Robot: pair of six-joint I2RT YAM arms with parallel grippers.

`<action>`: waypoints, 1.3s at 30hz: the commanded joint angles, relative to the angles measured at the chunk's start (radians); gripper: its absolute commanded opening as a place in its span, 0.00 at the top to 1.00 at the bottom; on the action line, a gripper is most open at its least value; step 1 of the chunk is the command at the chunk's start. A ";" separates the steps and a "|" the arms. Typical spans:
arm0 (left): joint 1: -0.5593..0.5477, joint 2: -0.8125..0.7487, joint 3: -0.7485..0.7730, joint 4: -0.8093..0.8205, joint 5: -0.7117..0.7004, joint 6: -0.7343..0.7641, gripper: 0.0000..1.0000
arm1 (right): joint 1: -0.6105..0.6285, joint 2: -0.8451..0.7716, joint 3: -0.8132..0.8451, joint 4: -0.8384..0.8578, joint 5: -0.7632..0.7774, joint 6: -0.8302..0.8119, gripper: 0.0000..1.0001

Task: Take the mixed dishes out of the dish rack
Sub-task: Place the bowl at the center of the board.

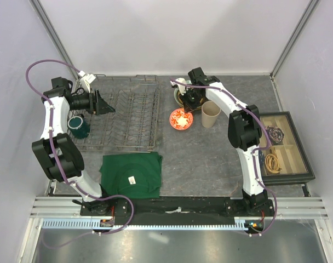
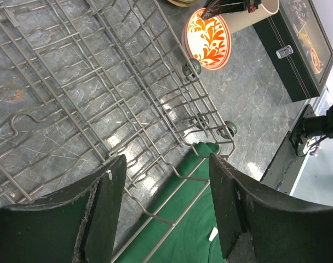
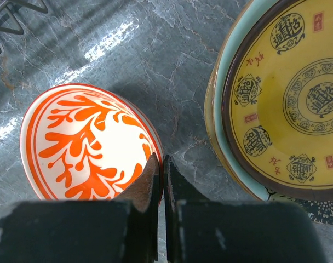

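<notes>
The grey wire dish rack stands left of centre and holds only the dark green mug at its left end. My left gripper hovers open over the rack; the left wrist view shows bare wires between its spread fingers. My right gripper is shut at the far rim of the small red-and-white bowl, which rests on the table. Beside it the yellow-and-dark patterned plate lies stacked on the pale teal plate and the cream plate. The tall beige cup stands upright to the right.
A dark green folded cloth lies in front of the rack, under its near edge in the left wrist view. A black compartment box with small items sits at the right edge. White walls enclose the back and sides.
</notes>
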 commanded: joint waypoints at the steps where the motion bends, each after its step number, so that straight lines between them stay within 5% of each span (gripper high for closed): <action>1: -0.003 -0.012 0.001 -0.018 0.033 0.027 0.32 | -0.006 0.002 0.054 0.011 -0.028 -0.022 0.94; 20: -0.003 -0.027 0.036 -0.025 -0.003 0.035 0.31 | -0.004 0.002 0.066 0.047 0.064 -0.019 0.63; 39: 0.015 -0.136 0.066 -0.030 -0.606 0.056 0.24 | 0.011 -0.181 0.001 0.126 0.162 0.037 0.42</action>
